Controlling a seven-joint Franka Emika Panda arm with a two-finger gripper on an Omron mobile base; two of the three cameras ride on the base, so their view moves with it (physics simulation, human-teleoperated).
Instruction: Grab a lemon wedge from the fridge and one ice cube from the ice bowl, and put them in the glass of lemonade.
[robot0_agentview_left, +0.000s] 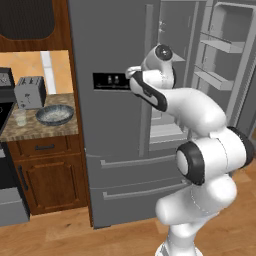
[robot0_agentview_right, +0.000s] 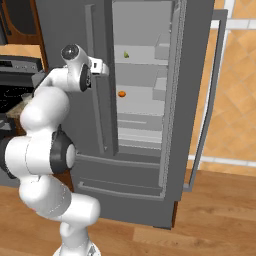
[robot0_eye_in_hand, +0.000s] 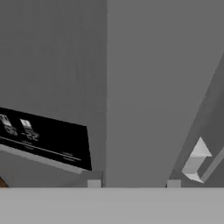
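The tall dark grey French-door fridge (robot0_agentview_right: 145, 165) stood with its right door swung open. The tiny yellow-green lemon wedge (robot0_agentview_right: 126, 54) sat on an upper shelf inside, a small round orange fruit (robot0_agentview_right: 122, 93) on the shelf below. The white robot arm's gripper (robot0_agentview_right: 106, 69) hung in front of the closed left door, near the black dispenser panel (robot0_eye_in_hand: 43, 140), well apart from the wedge. Can't tell whether its jaws were apart or closed; nothing visibly held. On the speckled counter to the left: wide grey-blue ice bowl (robot0_agentview_left: 54, 115), small clear glass of lemonade (robot0_agentview_left: 20, 117), silver toaster (robot0_agentview_left: 30, 92). Wedge prob. light, soft, maybe slippery; best pinched gently across its flat sides, w/o squashing.
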